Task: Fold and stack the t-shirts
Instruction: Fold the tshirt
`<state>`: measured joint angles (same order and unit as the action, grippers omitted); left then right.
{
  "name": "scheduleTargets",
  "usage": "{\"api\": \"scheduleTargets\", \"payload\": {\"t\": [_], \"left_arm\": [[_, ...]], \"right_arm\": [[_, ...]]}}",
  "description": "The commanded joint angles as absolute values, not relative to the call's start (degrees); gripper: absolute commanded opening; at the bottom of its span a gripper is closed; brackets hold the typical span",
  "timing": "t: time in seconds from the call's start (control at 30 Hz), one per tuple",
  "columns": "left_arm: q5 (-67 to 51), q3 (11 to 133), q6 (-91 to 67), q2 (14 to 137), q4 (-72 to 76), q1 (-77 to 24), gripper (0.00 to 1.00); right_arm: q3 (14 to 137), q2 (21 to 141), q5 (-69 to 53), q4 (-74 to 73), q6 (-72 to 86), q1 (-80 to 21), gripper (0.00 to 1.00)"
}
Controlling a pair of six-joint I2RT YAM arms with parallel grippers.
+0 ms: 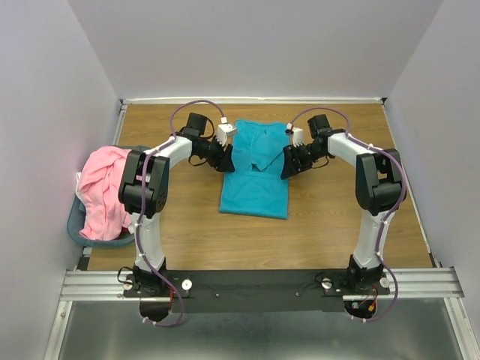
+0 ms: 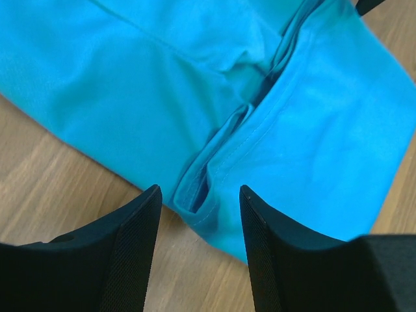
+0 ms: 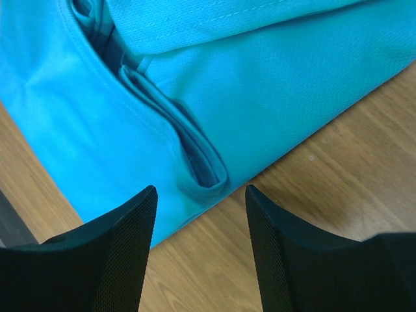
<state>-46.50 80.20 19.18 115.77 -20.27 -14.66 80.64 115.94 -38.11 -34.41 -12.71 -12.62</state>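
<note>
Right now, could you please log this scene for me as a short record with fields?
Teal t-shirt: flat on the wooden table, both sides folded inward
Pink t-shirt: heaped in the blue-grey basket at the left
Left pincer: open, over the teal shirt's left folded edge
Right pincer: open, over its right folded edge
Stack: not yet begun
</note>
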Motion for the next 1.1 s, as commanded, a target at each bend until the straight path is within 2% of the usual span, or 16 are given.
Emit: {"api": "scheduleTargets", "payload": {"t": [0.0, 0.3, 0.43, 0.6, 0.77, 0.83, 0.87, 0.9, 0.97, 1.07], "left_arm": [[-43.24, 81.04, 21.80, 117.07, -22.24, -14.77, 0.60], [-43.24, 82.00, 22.94, 118.30, -23.90, -14.77, 0.60], [-45.26, 82.44, 23.47, 118.56, -24.78, -14.77, 0.56], [-47.63, 82.53, 24.69, 118.04, -26.19, -14.77, 0.37], [-49.13, 82.88, 25.58, 117.69, -27.16, -14.77, 0.24], [-49.92, 83.23, 26.19, 117.60, -27.60, -14.77, 0.20], [-50.18, 83.41, 26.28, 117.51, -28.03, -14.77, 0.13], [-50.97, 83.50, 26.63, 117.42, -28.39, -14.68, 0.10], [-52.11, 84.02, 27.85, 116.81, -29.26, -14.77, 0.01], [-53.00, 85.16, 29.18, 115.84, -30.58, -14.77, 0.00]], "right_arm": [[82.79, 117.77, -36.04, -34.19, -14.24, -12.57, 0.63], [82.44, 116.81, -38.58, -34.28, -14.06, -12.57, 0.54], [82.35, 117.16, -39.46, -34.28, -13.89, -12.57, 0.52], [82.53, 117.33, -40.51, -34.19, -13.71, -12.57, 0.43], [83.32, 117.42, -41.92, -34.28, -13.18, -12.57, 0.35], [83.41, 117.33, -42.45, -34.28, -13.18, -12.57, 0.27], [83.41, 117.25, -42.71, -34.28, -13.18, -12.57, 0.23], [83.41, 117.07, -42.89, -34.28, -13.18, -12.57, 0.12], [83.23, 116.20, -43.15, -34.19, -13.97, -12.57, 0.01], [83.41, 114.18, -43.24, -34.28, -15.55, -12.57, 0.01]]}}
